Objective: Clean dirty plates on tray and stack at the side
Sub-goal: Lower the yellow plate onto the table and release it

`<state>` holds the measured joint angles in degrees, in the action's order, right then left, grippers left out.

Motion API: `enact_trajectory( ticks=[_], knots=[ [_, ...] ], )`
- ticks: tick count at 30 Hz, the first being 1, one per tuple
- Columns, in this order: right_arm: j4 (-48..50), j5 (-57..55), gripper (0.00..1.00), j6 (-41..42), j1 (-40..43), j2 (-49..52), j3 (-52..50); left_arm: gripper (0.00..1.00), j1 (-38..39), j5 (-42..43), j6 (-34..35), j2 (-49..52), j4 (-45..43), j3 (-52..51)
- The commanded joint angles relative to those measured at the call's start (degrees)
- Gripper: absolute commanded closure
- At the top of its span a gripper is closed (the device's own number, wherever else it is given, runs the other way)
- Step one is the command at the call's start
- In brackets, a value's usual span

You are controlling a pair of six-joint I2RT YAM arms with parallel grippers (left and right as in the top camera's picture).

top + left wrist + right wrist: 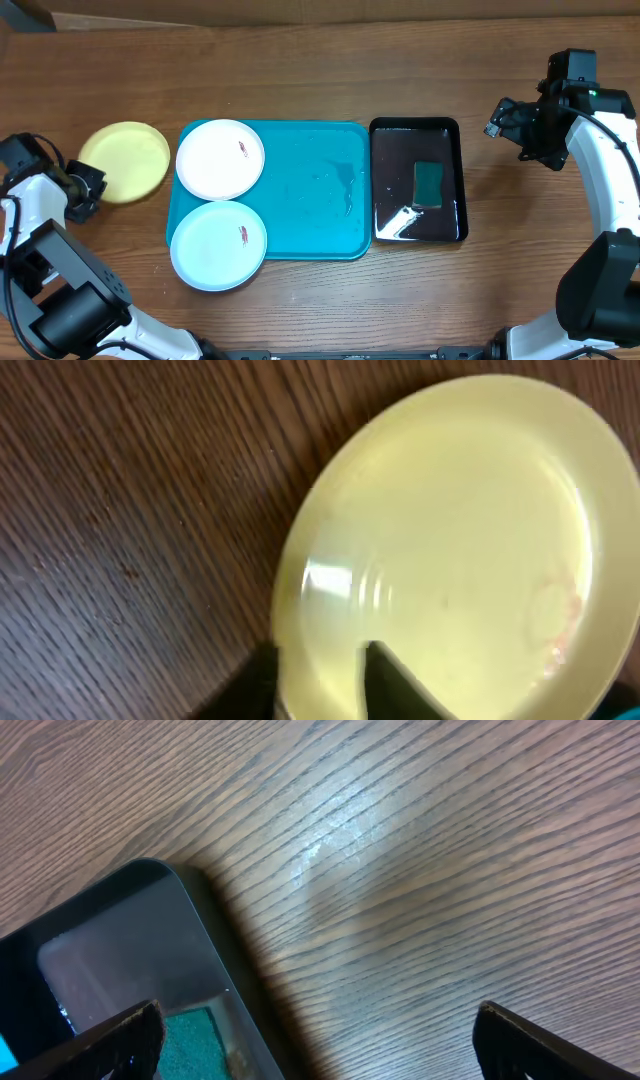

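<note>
Lying on the brown wooden table [300, 40] at the far left, the round pale yellow plate [125, 160] has its rim between the jaws of the left gripper [318, 685], tight or loose I cannot tell, while the right gripper [318, 1038] gapes wide.

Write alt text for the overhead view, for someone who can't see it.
A turquoise tray holds a white plate and a pale blue plate at its left end, each with a small red smear. A pale yellow plate lies on the wooden table left of it, a black tray with a green sponge right.
</note>
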<state>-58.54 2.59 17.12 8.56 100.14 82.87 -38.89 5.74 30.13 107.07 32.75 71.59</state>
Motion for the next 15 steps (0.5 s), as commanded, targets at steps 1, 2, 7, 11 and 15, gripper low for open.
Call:
enact_trajectory(
  ticks=[1,2,7,11,15],
  knots=[
    [0.13,0.04,0.0,0.22,0.15,-0.22,0.39,0.61,0.33,0.83,-1.2,0.92,0.11,0.26],
    [0.13,0.04,0.0,0.22,0.15,-0.22,0.39,0.6,0.39,2.89,-2.29,0.92,0.57,0.76],
    [0.13,0.04,0.0,0.22,0.15,-0.22,0.39,0.51,3.08,7.82,-5.2,0.63,7.34,8.15],
    [0.13,0.04,0.0,0.22,0.15,-0.22,0.39,0.42,7.8,7.63,-7.93,0.59,15.69,17.22],
    [0.13,0.04,0.0,0.22,0.15,-0.22,0.39,0.37,14.23,7.52,-9.77,0.59,22.97,21.51]
  ],
)
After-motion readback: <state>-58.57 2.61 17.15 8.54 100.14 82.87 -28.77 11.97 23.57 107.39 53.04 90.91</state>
